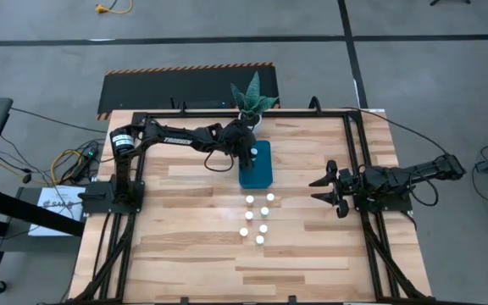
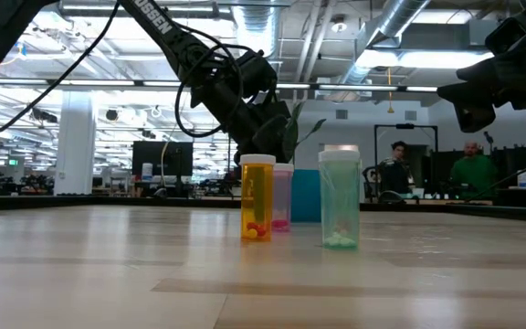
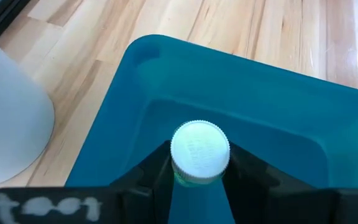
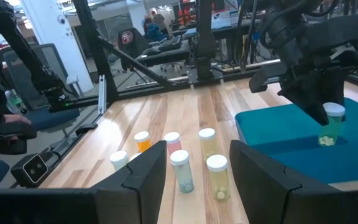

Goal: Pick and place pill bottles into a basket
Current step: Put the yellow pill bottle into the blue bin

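The teal-blue basket [image 1: 257, 169] lies beside the white plant pot [image 1: 250, 114] at the table's far middle. My left gripper [image 1: 249, 151] is over the basket, shut on a pill bottle [image 3: 199, 151] with a white cap and a green-tinted body; it also shows in the right wrist view [image 4: 332, 124]. Several more pill bottles [image 1: 259, 219] stand upright on the table, nearer than the basket. My right gripper [image 1: 324, 188] is open and empty at the table's right side, pointing at them. My left gripper pinches the bottle's body just below the cap [image 3: 188, 178], between its two fingers [image 3: 149, 174]. The fingers come from above, slanting down. The bottle stays upright inside the basket [image 4: 291, 140]. Whether its bottom touches the basket floor, I cannot tell.
The plant pot [image 3: 5, 118] stands close to the basket's far-left corner. Black frame rails [image 1: 358, 152] run along the table's sides. In the low view, orange [image 2: 257, 196], pink [image 2: 282, 196] and green [image 2: 340, 210] bottles stand before the basket [image 2: 305, 195]. People sit in the room behind.
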Tool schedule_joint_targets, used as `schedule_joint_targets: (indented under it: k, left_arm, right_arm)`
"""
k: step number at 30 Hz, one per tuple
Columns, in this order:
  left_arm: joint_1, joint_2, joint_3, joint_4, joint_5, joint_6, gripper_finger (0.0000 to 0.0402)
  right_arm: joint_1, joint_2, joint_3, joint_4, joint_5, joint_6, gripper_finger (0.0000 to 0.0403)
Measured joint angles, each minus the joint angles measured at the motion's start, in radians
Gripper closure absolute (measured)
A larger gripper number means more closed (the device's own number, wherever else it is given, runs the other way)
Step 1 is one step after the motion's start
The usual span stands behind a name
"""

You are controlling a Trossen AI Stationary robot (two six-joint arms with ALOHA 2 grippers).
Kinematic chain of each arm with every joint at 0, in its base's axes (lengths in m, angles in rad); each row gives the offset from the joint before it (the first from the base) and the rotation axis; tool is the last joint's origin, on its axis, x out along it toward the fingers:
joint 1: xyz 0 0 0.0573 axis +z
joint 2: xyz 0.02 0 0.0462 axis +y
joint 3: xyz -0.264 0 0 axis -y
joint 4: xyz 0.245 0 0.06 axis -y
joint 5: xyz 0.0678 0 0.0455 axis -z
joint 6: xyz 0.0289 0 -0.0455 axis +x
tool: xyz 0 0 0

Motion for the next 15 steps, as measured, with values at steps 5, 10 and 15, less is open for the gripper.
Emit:
schedule_joint_targets:
  k: [5, 10, 15]
  left_arm:
    - [0.001, 0.000, 0.000, -0.003, -0.015, 0.001, 0.0271]
    - [0.001, 0.000, 0.000, -0.003, -0.021, 0.007, 0.0252]
    - [0.001, -0.002, 0.000, -0.004, -0.020, 0.006, 0.0249]
  right_arm:
    - [0.000, 0.000, 0.000, 0.000, 0.000, 0.000, 0.0234]
    - [0.000, 0.000, 0.000, 0.000, 0.000, 0.000, 0.0232]
    - [0.000, 0.000, 0.000, 0.000, 0.000, 0.000, 0.0234]
